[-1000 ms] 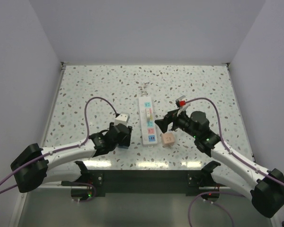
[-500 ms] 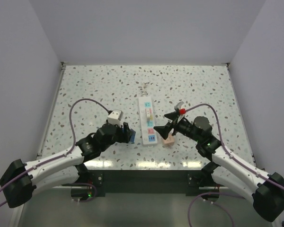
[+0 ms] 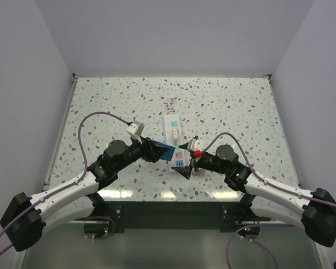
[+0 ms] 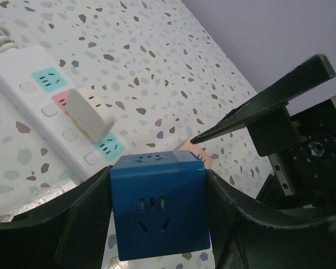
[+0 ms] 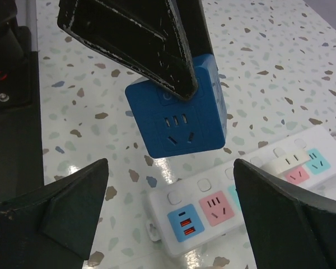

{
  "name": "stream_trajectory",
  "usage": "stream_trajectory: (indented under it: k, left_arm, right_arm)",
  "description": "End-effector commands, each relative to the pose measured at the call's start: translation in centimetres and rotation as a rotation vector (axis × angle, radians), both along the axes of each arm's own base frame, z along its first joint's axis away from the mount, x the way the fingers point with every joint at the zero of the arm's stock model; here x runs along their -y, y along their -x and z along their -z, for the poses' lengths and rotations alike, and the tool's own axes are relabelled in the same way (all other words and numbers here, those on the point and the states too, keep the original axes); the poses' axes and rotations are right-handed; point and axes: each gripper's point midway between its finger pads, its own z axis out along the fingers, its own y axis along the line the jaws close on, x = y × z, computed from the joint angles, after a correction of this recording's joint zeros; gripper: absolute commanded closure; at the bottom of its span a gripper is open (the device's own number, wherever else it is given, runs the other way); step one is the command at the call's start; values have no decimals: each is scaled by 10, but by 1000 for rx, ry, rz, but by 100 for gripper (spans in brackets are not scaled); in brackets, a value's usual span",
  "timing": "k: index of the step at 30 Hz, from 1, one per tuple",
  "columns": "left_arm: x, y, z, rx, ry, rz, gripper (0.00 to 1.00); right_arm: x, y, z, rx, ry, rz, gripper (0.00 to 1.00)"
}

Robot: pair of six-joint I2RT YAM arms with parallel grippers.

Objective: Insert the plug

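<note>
blue cube plug [image 4: 157, 210]: deep blue cube with rounded edges; the face toward both wrist cameras carries 1 cluster of dark slots; a seam runs across its top.
left gripper [image 3: 163, 152]: partly closed, its 2 fingers clamped on opposite sides of the cube and holding it clear of the table.
cube's place: in the air at the near end of the white power strip [image 3: 174, 133], by its blue and pink sockets; whether it hangs directly over the strip cannot be told.
right gripper [image 3: 186, 159]: spread wide and holding nothing; the cube hangs just beyond its fingers, apart from them.
power strip: flat on the speckled table [image 3: 101, 101], with 1 white plug [image 4: 89, 115] seated in it.
beige cube [image 4: 197, 154]: on the table beside the strip, partly hidden behind the blue one.
</note>
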Motion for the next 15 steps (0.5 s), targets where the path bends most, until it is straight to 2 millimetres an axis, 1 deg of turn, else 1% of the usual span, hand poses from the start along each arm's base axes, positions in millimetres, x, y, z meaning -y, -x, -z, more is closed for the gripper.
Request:
stream_trajectory:
  k: [1, 3, 5, 8, 10, 11, 12, 13, 15]
  left_arm:
    - [16, 4, -47, 91, 141, 86, 100]
    - [16, 2, -47, 85, 147, 76, 100]
    - [16, 0, -45, 76, 149, 70, 100]
    - [18, 1, -45, 67, 152, 81, 100]
    - [18, 1, -44, 57, 154, 82, 100]
    - [19, 1, -44, 50, 164, 81, 100]
    - [19, 0, -45, 48, 169, 83, 100]
    - [20, 0, -43, 35, 174, 86, 100]
    - [22, 1, -47, 39, 195, 97, 100]
  right_arm:
    - [-10, -16, -37, 173, -47, 20, 4]
    - [-13, -16, -38, 208, -40, 15, 4]
    - [-16, -16, -42, 236, -46, 16, 4]
    - [-22, -17, -46, 270, -32, 11, 4]
    - [-26, -19, -42, 276, -10, 10, 4]
    - [-30, -18, -45, 290, -8, 4, 4]
    - [-33, -20, -40, 286, 9, 9, 4]
    - [-38, -18, -43, 294, 11, 1, 4]
    - [-43, -18, -41, 304, 29, -3, 5]
